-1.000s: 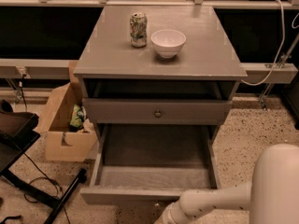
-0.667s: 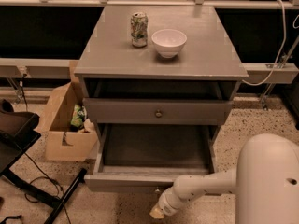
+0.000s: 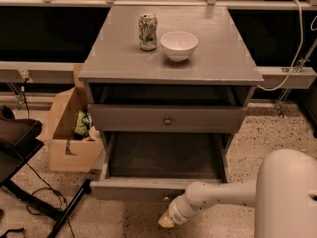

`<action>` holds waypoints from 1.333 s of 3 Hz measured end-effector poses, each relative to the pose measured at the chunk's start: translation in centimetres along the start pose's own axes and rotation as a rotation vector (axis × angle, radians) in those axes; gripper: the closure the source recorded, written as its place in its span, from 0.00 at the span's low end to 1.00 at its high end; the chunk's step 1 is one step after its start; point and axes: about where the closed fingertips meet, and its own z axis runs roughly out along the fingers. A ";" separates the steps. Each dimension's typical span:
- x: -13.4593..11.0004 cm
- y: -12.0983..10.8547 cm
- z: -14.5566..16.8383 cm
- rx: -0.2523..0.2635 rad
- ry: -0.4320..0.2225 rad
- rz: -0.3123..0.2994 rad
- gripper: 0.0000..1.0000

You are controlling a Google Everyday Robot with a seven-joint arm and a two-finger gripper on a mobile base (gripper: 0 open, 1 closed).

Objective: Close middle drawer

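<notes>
The middle drawer is a grey wooden box pulled far out of the grey cabinet, with its inside bare. Its flat front faces me low in the view, with a small round knob. My gripper is at the end of the white arm, which reaches in from the lower right. It sits just below the knob, against or very near the drawer front's lower edge. The drawer above has its own knob and stands slightly out.
A green can and a white bowl stand on the cabinet top. An open cardboard box with items sits on the floor to the left. A black stand leg and cables lie at the lower left.
My arm has swung left, bringing the gripper under the drawer's knob. The middle drawer's front has moved back toward the cabinet a little.
</notes>
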 end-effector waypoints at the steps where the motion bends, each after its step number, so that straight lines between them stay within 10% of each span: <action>1: -0.9 -3.4 0.1 -0.026 -0.032 -0.009 1.00; 4: -7.1 -21.5 -8.4 0.124 -0.067 0.079 1.00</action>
